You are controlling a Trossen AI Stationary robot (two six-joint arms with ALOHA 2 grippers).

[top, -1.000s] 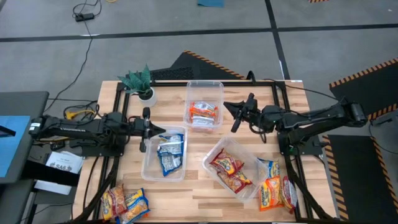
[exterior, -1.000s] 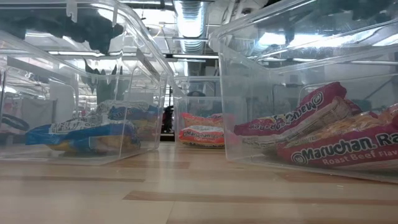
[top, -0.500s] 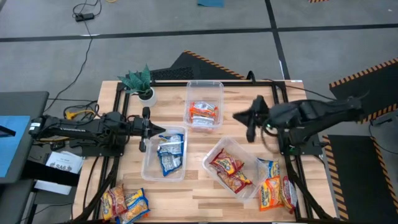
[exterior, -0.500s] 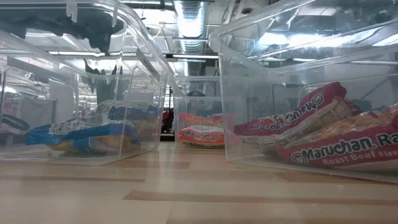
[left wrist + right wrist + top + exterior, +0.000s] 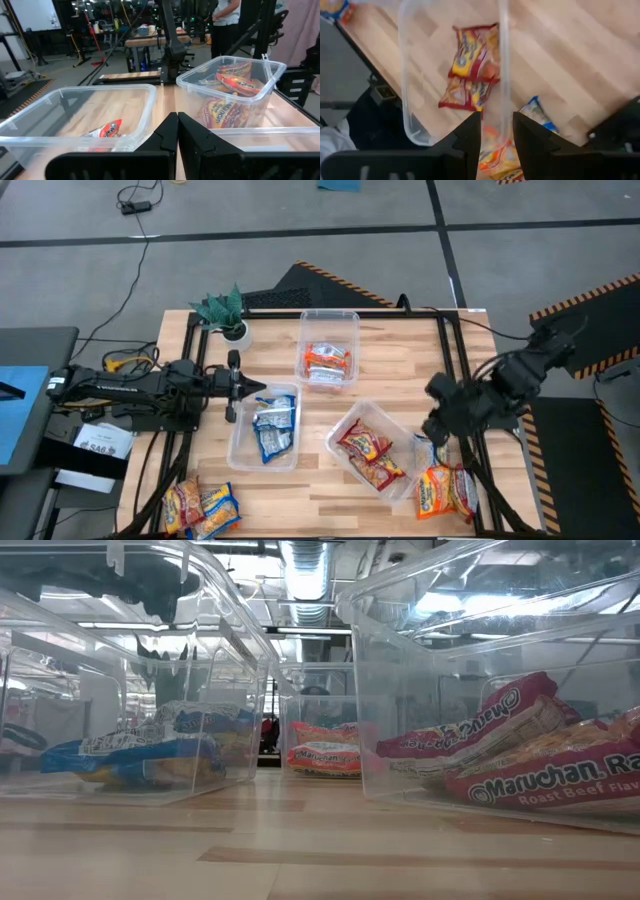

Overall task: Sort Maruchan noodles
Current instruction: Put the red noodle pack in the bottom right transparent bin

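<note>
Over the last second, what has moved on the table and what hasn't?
The right gripper swung from beside the orange-packet bin toward the loose packets at the table's right front, its fingers opening, empty. The left gripper, shut, stayed by the blue-packet bin. No packets shifted.

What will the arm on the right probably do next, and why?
Probably lower toward the loose packets at the table's near right corner and pick one up. The right gripper hangs open and empty high above that pile, beside the bin of red packets. Those packets are not yet in any bin. The left gripper waits shut beside the blue packets' bin.
</note>
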